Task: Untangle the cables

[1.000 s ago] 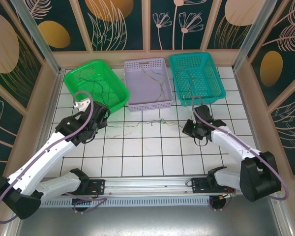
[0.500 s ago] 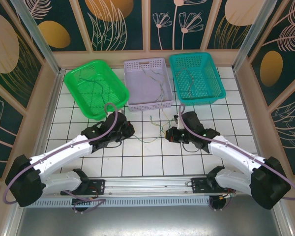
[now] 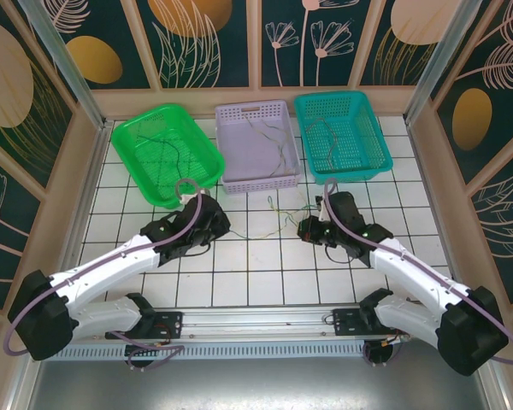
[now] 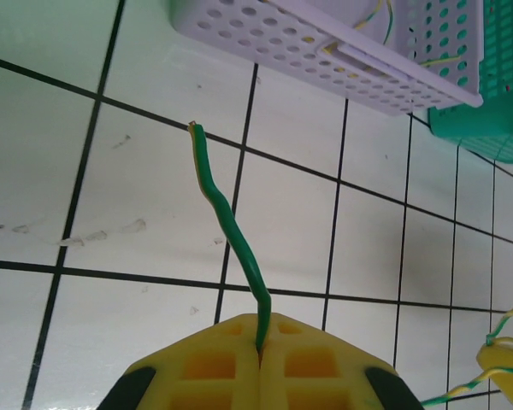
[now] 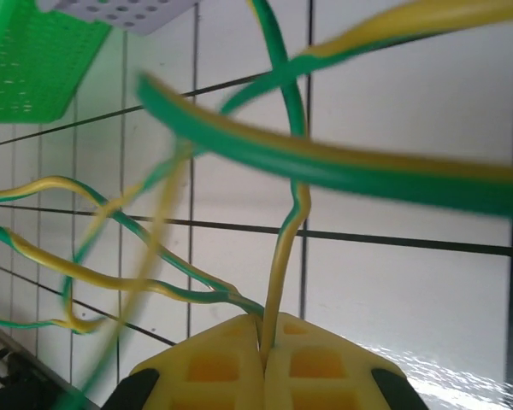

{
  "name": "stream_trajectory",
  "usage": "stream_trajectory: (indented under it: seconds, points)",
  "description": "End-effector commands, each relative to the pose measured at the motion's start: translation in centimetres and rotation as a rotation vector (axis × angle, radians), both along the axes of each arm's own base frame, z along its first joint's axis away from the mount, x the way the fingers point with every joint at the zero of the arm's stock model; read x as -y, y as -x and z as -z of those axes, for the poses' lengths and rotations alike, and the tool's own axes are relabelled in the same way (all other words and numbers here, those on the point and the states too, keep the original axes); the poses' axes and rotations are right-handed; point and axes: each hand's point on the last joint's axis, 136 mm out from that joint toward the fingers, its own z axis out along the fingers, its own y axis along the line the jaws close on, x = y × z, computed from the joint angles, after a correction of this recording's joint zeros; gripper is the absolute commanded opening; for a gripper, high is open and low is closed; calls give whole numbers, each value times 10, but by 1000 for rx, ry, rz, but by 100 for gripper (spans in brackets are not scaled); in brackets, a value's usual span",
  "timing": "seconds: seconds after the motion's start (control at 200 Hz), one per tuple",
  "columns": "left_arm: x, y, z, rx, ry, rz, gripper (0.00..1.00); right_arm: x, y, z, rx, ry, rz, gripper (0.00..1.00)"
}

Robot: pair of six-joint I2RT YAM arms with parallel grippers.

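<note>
Two sets of fingers, both engaged.

Left fingers [image 4: 261,335] — pressed together on a single green strand [image 4: 227,213]. Its free tip points toward 11 o'clock over bare tabletop [image 4: 154,213], short of the lilac basket [image 4: 308,43].

Right fingers [image 5: 263,337] — pressed together on a pinch of yellow-green cables [image 5: 325,162]. These loop away toward 9 and 12 o'clock and cross one another just ahead of the tips.

Location of item: from above, the loose tangle [image 3: 282,211] lies on the tabletop between the two arms, at 6 o'clock of the lilac basket and just outside it. Further strands rest inside the green basket [image 3: 150,117], the lilac one and the teal basket [image 3: 342,94].

Handling note, offered as judgement: the step looks like drawing one strand out of the knot. The right side is best kept steady as an anchor while the left eases toward 9 o'clock, low and slow, so the loops slip rather than cinch. The strand is thin and held near its end, so a sharp pull could strip it from the grip. Whether it still joins the tangle cannot be told.

Change record: a second ago the arms stood well apart, the left by the green basket and the right below the teal one, with strands strung across between them. Both now sit closer to the middle. Against half a second ago, the right has backed slightly toward 3 o'clock.
</note>
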Motion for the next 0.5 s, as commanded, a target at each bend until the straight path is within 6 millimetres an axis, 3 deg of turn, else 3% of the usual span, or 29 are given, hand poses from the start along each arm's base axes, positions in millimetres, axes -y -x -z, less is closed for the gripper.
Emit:
stream_trajectory:
  seconds: [0.0, 0.07, 0.145, 0.295, 0.495]
  points:
    - [-1, -6, -20, 55, 10, -16, 0, 15, 5, 19, -62, 58, 36, 17]
    - [17, -6, -27, 82, 63, 62, 0, 10, 5, 14, -54, 22, 27, 36]
    - [35, -4, -30, 94, 126, 137, 0, 9, 3, 9, -44, 0, 34, 45]
    - [49, -5, -42, 154, 123, 236, 0, 13, -1, -7, -19, -44, 82, 51]
    - [46, -2, -34, 174, 20, 323, 0, 36, -13, -56, 97, -13, 213, 52]
